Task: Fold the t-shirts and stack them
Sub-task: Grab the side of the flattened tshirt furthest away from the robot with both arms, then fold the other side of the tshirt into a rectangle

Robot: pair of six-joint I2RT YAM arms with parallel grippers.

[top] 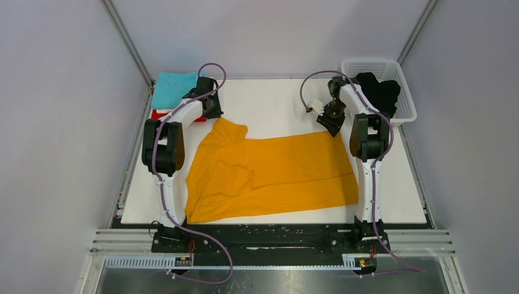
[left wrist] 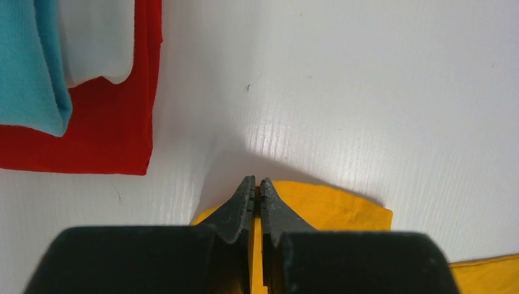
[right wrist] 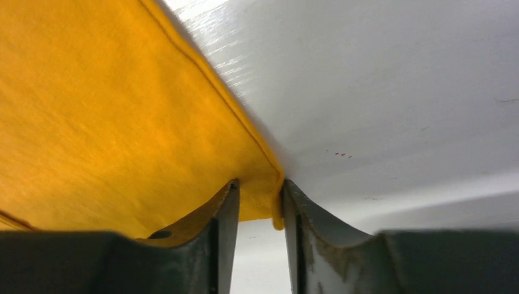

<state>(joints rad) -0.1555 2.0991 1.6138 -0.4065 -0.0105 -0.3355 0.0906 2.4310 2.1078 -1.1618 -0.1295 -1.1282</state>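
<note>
The orange-yellow t-shirt (top: 269,177) lies spread across the white table (top: 275,98), with a sleeve folded in at its left. My left gripper (top: 214,113) is at the shirt's far left corner and is shut on the orange cloth (left wrist: 330,208), which shows between the closed jaws (left wrist: 257,184). My right gripper (top: 333,128) is at the far right corner. Its jaws (right wrist: 260,190) stand a little apart, with the shirt's corner (right wrist: 122,110) lying between them and the hem against the right finger. A stack of teal (left wrist: 30,61), white (left wrist: 98,37) and red (left wrist: 110,122) shirts lies at the far left.
A white mesh basket (top: 367,64) stands at the far right corner with a black shirt (top: 379,92) in it. The folded stack (top: 174,89) sits just behind my left arm. Frame posts and grey walls close in both sides.
</note>
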